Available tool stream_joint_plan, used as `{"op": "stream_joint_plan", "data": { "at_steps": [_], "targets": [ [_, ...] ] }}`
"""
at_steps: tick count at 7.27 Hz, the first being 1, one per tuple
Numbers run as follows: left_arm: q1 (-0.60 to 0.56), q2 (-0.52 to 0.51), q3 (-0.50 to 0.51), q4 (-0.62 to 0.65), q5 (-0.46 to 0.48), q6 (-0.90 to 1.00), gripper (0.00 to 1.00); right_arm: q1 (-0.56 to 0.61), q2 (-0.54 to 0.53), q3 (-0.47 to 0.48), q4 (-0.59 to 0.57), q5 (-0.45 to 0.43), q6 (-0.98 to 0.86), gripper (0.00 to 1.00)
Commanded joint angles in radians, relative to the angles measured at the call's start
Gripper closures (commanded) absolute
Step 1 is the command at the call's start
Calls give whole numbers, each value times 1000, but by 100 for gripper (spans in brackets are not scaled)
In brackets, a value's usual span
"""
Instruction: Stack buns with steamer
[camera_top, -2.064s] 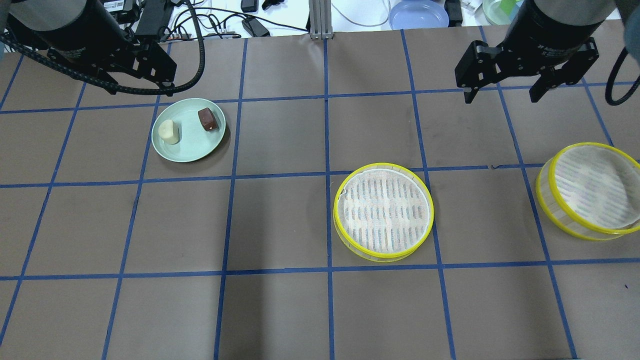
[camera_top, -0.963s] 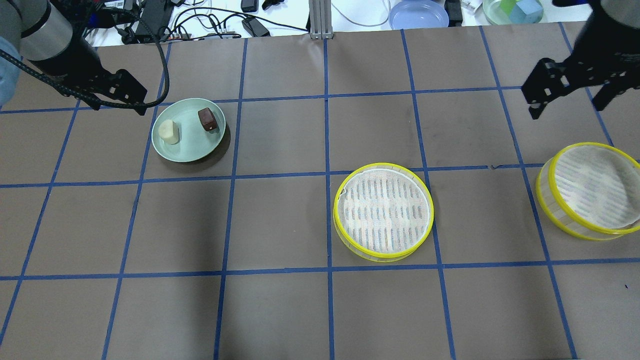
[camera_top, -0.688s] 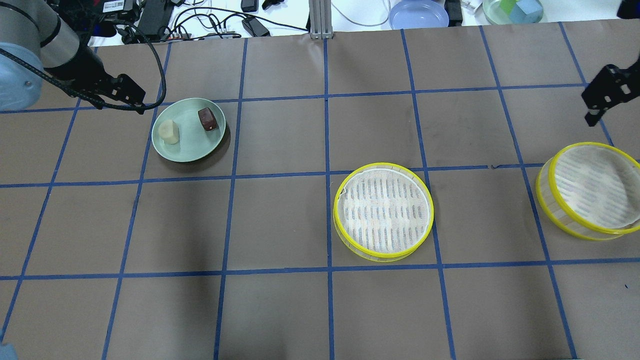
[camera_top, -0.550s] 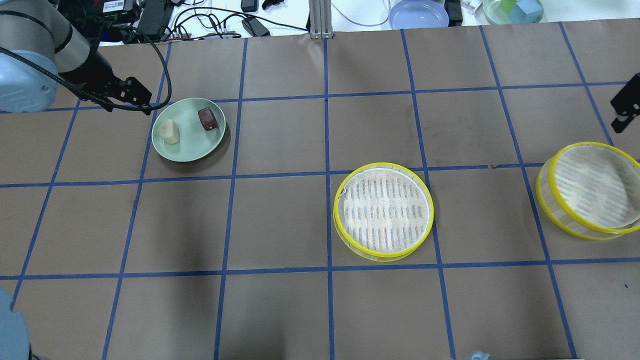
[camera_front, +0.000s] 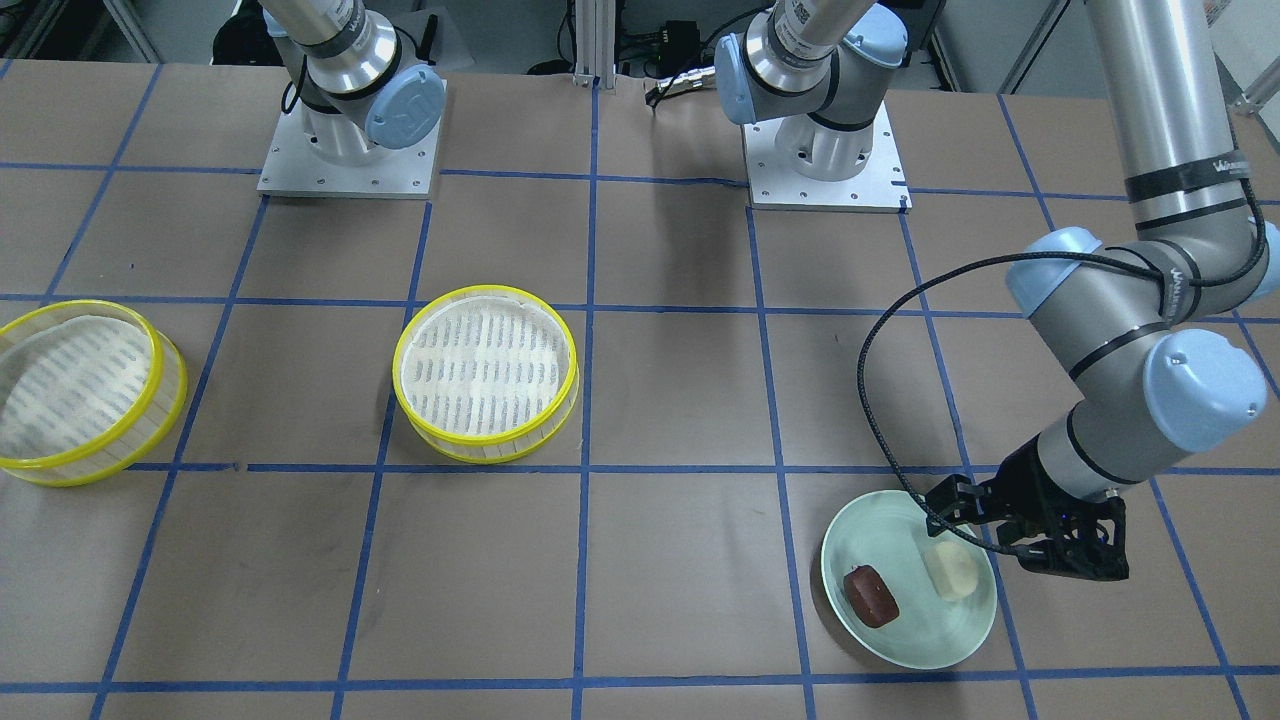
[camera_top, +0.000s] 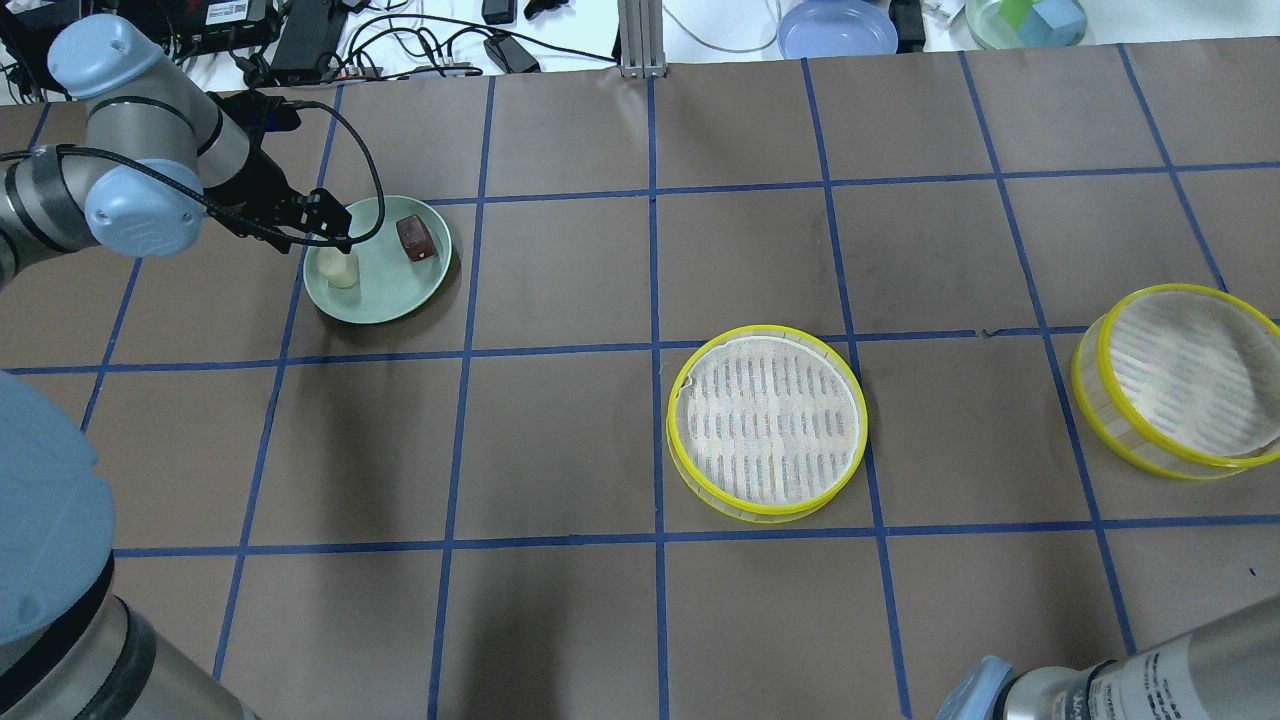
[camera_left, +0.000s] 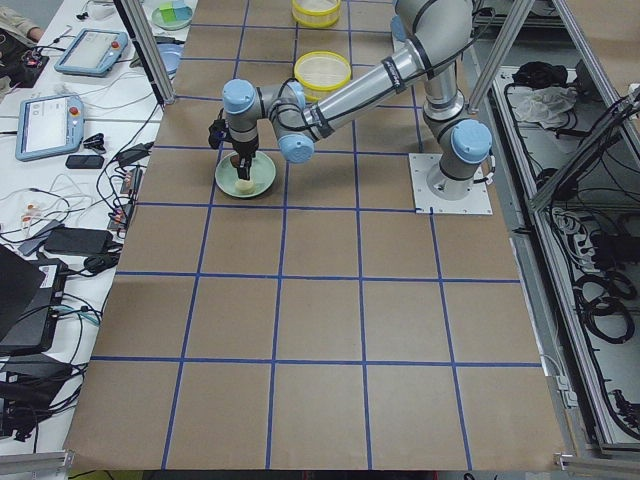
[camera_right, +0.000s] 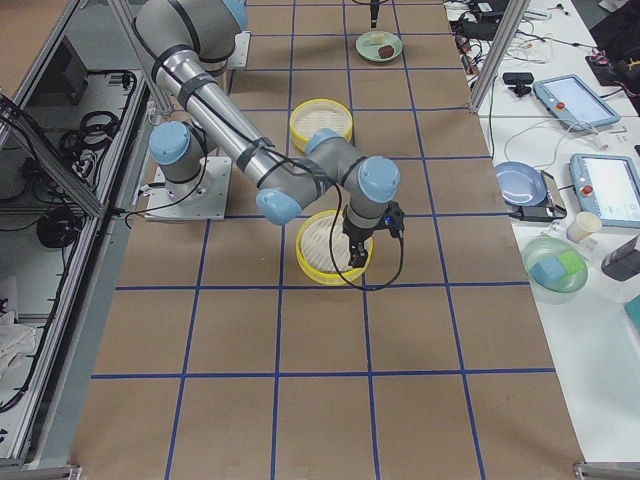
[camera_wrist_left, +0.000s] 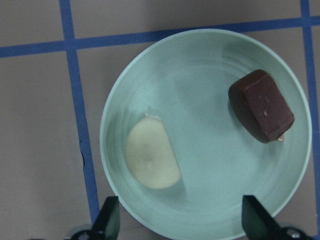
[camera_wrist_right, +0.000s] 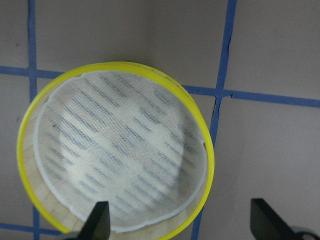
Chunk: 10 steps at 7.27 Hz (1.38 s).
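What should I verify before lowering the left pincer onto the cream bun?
1. Left pincer open: ok, both fingertips are spread in the left wrist view.
2. Pale cream roundish bun centred in the gap: not ok, it sits close to one fingertip.
3. Dark reddish-brown blocky bun out of the path: ok, it lies apart, across the pale green plate.
4. Middle yellow-rimmed round steamer tier ready to receive: ok, nothing lies on its white slotted floor.
5. Right pincer out of the way: ok, open above the other steamer tier at the table's far end.
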<state>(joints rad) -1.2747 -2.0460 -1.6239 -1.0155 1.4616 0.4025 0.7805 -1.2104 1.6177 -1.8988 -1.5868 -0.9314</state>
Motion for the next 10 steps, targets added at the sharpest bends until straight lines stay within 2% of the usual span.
{"op": "stream_joint_plan", "data": {
  "at_steps": [1, 2, 3, 4, 7, 8, 10],
  "targets": [
    [0, -51, -5, 37, 3, 6, 32, -23, 80, 89, -197, 21, -49, 20],
    [0, -69, -5, 43, 3, 6, 38, -24, 83, 106, -212, 10, -49, 52],
    [0, -80, -5, 49, 22, 7, 77, -24, 94, 106, -213, 7, -49, 87],
    [0, -86, -4, 48, 102, 3, 100, -24, 104, 106, -215, 5, -49, 100],
    [-17, -42, 9, 26, 98, -11, 100, -21, 77, 100, -195, -12, -50, 100],
    [-58, 11, 12, -26, 86, -109, 100, -20, 21, 100, -153, -12, -50, 100],
    [-235, 149, 15, -122, 2, -373, 100, -17, -123, 91, 2, -10, -43, 100]
  ]
}}
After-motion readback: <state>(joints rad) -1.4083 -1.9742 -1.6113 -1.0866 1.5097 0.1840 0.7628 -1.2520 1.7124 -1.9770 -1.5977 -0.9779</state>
